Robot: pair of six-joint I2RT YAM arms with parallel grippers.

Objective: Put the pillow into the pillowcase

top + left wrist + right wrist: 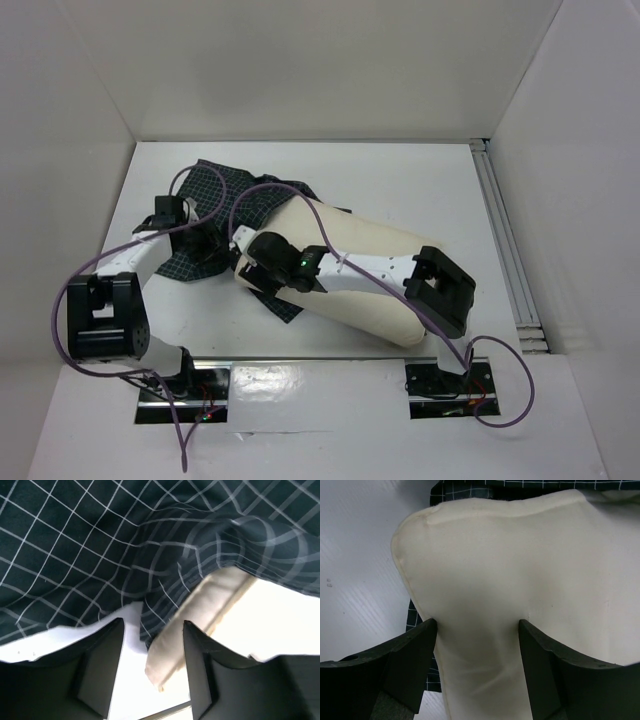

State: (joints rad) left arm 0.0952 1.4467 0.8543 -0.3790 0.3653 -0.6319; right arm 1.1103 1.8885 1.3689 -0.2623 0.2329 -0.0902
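— Class of site?

— Robotics lab, bench-type test cell.

— Grounds for classification?

— Enclosed by plain white panels point(320, 70) at 9, 12 and 3 o'clock. Floored with a bare white table point(420, 180). Fitted with an aluminium rail point(505, 240) along the 3 o'clock edge.

— Further indicators?

— Equipped with two robot arms point(105, 315), bolted through metal plates point(215, 385) at 6 o'clock. Wired with exposed purple cables point(182, 445), looped loosely over the arms and down past the plates. Lit by a green indicator light point(303, 265) near centre.
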